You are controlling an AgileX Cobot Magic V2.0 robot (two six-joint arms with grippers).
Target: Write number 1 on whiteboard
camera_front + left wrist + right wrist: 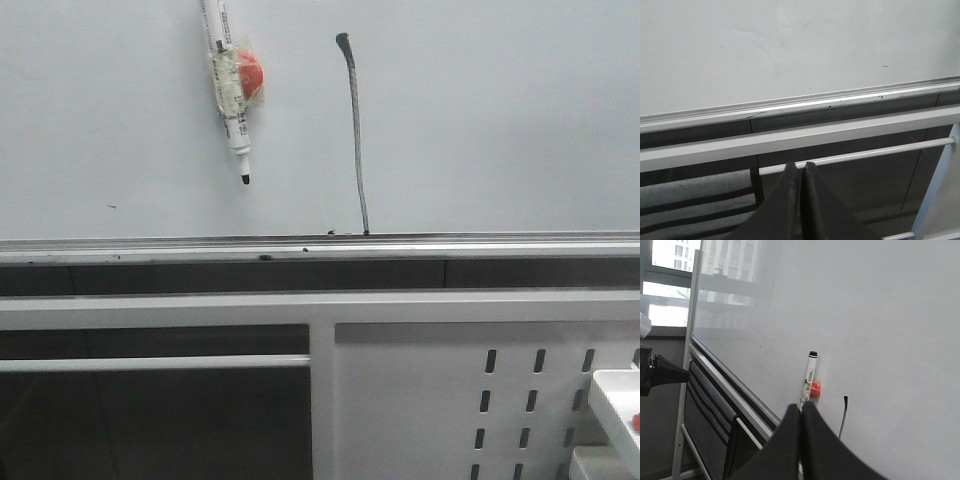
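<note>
We see number 1 (356, 130) drawn on whiteboard (500, 110), stroke running from hooked top down to silver rail (450, 246). Marker (228, 90) with red blob (249, 72) stuck on board, left of stroke, tip down. Left gripper (802, 172) clenched, empty. Right gripper (801, 412) clenched, nothing held.

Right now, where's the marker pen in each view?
Front: marker pen upper left on the whiteboard, left of the number 1.
Left wrist: not in it.
Right wrist: marker pen centre, beside the number 1.
Shared landmark: the red magnet holding it.
</note>
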